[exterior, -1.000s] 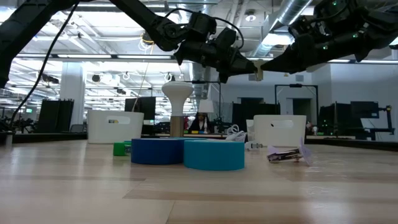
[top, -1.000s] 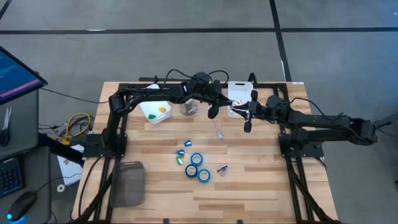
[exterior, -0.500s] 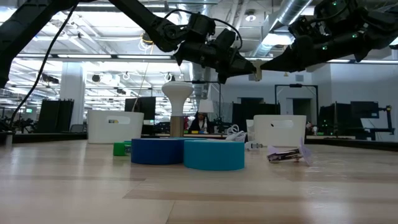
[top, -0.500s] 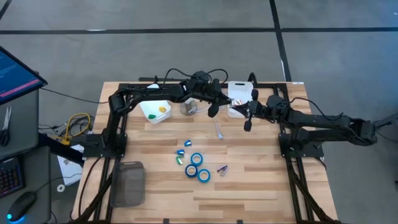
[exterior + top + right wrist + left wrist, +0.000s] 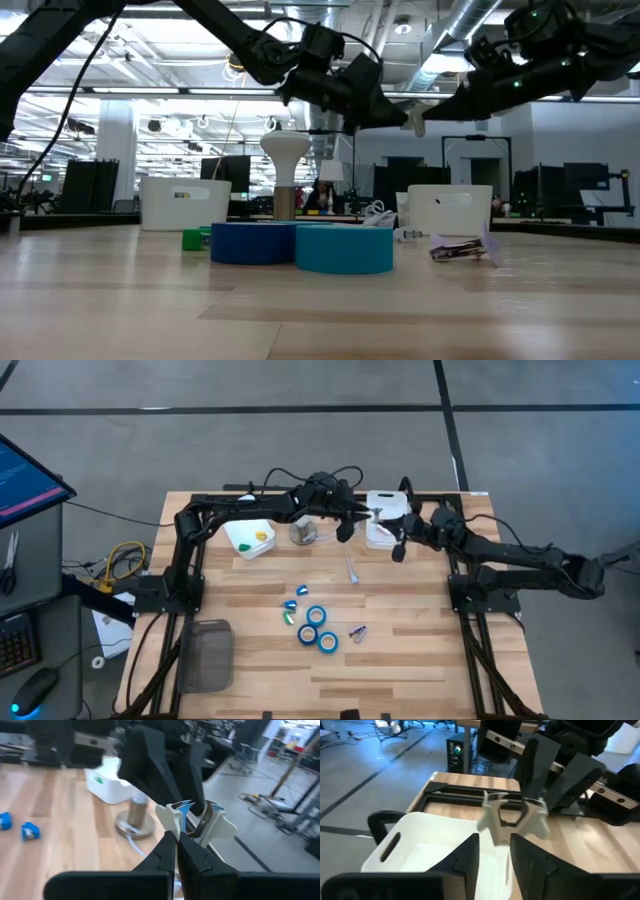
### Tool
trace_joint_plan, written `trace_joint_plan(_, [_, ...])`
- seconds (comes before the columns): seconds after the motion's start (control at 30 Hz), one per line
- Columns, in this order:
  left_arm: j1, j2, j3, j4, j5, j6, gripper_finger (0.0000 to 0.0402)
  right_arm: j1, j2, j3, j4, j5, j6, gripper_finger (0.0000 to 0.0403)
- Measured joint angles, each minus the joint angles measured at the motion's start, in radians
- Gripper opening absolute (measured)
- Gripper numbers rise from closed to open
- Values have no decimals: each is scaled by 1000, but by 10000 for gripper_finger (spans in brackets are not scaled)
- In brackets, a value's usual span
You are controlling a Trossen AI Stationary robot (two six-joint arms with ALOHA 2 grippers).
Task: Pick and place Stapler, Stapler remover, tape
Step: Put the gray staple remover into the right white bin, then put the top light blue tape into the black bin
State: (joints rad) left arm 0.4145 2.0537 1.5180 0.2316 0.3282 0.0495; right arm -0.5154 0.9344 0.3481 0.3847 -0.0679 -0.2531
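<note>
A pale staple remover point(image 5: 375, 520) with metal jaws hangs in the air between my two grippers, over the near-left rim of a white bin point(image 5: 388, 510). My left gripper point(image 5: 358, 520) reaches it from the table's left and my right gripper point(image 5: 392, 532) from the right; only the right is shut on it, and the left is opening. Three blue tape rolls point(image 5: 316, 615) point(image 5: 308, 633) point(image 5: 327, 642) lie flat mid-table. A small metal and purple tool point(image 5: 357, 631) lies beside them. I cannot pick out a stapler. My left gripper has the staple remover's pale handle point(image 5: 496, 832) between its two opening fingers, coming level from the table's left. The remover point(image 5: 512, 817) is lifted clear and sticks out past the fingertips. My right gripper pinches one pale wing point(image 5: 171, 822) of the remover at its fingertips, coming level from the table's right. The metal jaws point(image 5: 186, 809) point away from it, toward the other arm's fingers point(image 5: 150, 760).
A second white bin point(image 5: 250, 538) with yellow and green pieces sits at far left. A metal cup point(image 5: 303, 533) stands next to it. Small blue pieces point(image 5: 292, 605) and a pale thin item point(image 5: 352, 570) lie mid-table. A mesh tray point(image 5: 207, 653) rests near the left edge.
Both grippers, close together at the staple remover, have drifted a little toward the table's far edge, carrying it over the white bin's rim. Nothing on the table has moved.
</note>
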Motion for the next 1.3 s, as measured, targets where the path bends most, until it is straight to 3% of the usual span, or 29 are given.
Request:
trace_joint_plan(0.33, [5,0,0,-6,-35,-1,143,-140,0,0,-197,76,78,0])
trace_joint_plan(0.77, [5,0,0,-7,-34,-2,131,-194,2,0,-362,66,149,7])
trace_joint_plan(0.9, [5,0,0,-9,-33,-2,135,-194,2,0,-349,65,149,41])
trace_joint_plan(1.17, [5,0,0,-25,-32,-4,133,-193,2,0,-337,65,148,151])
trace_joint_plan(1.3, [6,-40,0,-129,-32,-1,119,-157,-13,0,-288,65,106,166])
